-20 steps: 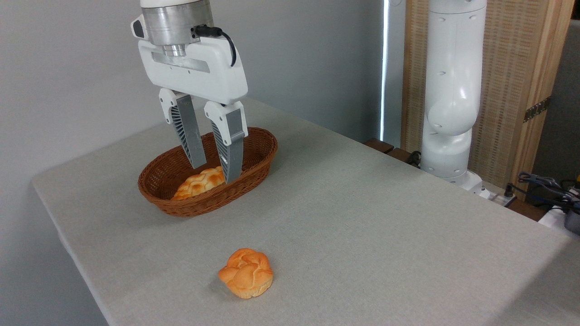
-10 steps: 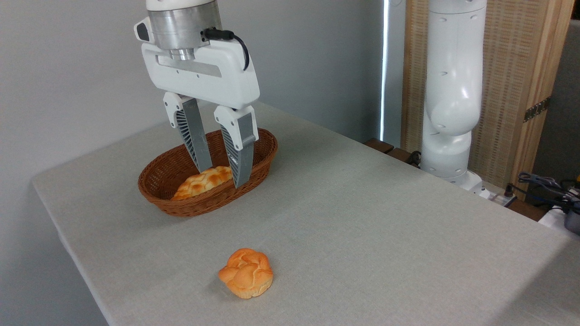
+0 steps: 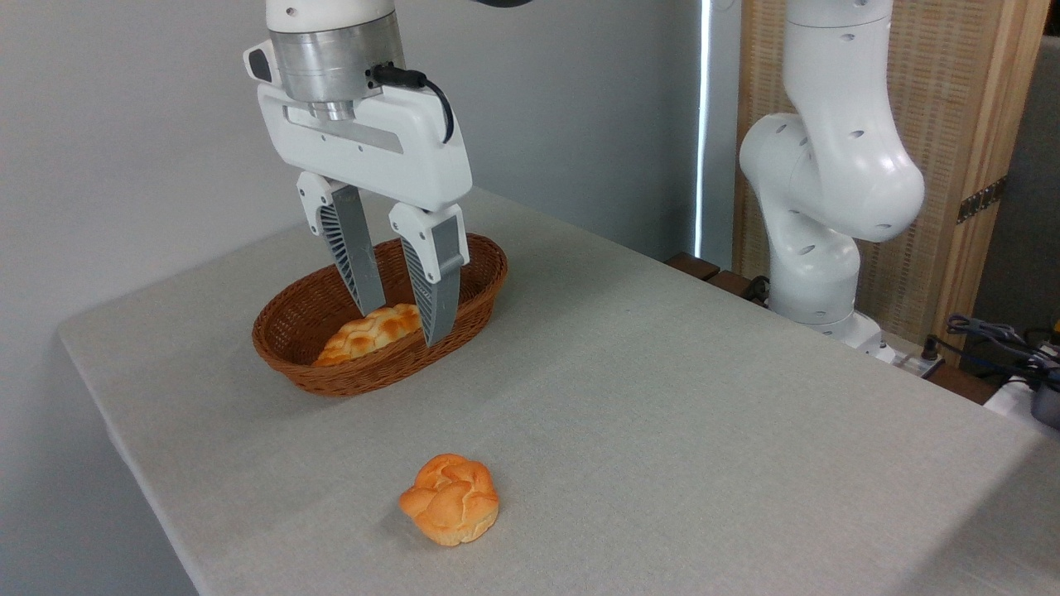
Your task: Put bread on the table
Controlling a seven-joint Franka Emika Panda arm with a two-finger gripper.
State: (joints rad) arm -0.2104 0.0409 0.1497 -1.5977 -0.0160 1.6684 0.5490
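Observation:
The bread [image 3: 450, 499], a small round golden-orange bun with a knotted top, lies on the light grey table [image 3: 662, 397] near its front edge. My gripper [image 3: 403, 321] hangs well behind it, over the oval brown wicker basket [image 3: 377, 319]. Its two grey fingers stand apart and hold nothing. Their tips sit in front of a long braided loaf [image 3: 368, 333] that lies inside the basket.
The arm's white base and lower links [image 3: 828, 190] rise at the table's back right. Cables and dark gear [image 3: 1006, 348] lie beyond the right edge. A wooden screen [image 3: 952, 124] stands behind the arm.
The gripper shifted right and a little toward the camera over the basket, staying open. The arm's lower links swung and bent to the right. The bun did not move.

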